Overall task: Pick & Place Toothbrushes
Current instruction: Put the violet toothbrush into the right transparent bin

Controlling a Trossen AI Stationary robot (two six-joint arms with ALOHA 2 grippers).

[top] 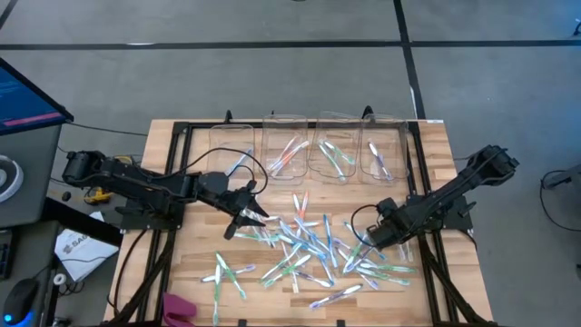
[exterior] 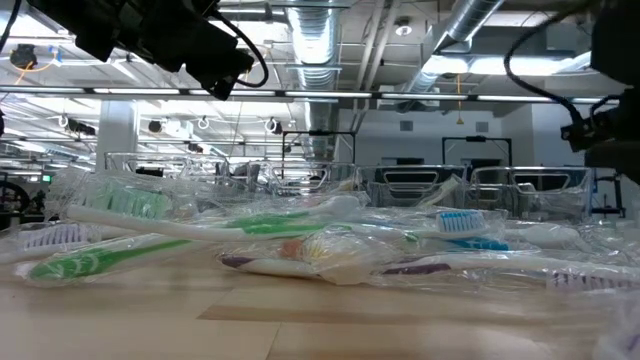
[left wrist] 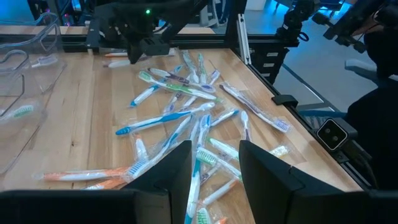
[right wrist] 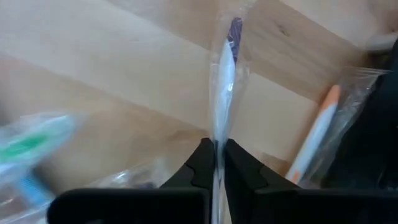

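The wooden table [top: 182,145] fills the middle of the high view, framed by black rails, and along its far edge stands a row of four clear plastic bins [top: 309,150], each already holding at least one brush. Most of the toothbrushes [top: 300,245] lie loose in their clear wrappers in a wide scatter over the middle of the table and toward its near edge, crossing and overlapping one another, with blue, green, orange and purple accents showing. The left arm reaches in from the table's left edge, and the left gripper [top: 247,216] hangs well above the left fringe of the scatter, its fingers [left wrist: 168,180] standing partly apart with nothing between them. The right arm comes in from the right edge, and the right gripper [top: 368,238] is down among the brushes at the right side of the pile. Its fingers [right wrist: 202,163] are pinched together on a wrapped purple-tipped toothbrush [right wrist: 224,74], which runs straight out from between them over bare wood, while an orange-tipped toothbrush [right wrist: 317,134] lies just beside it.
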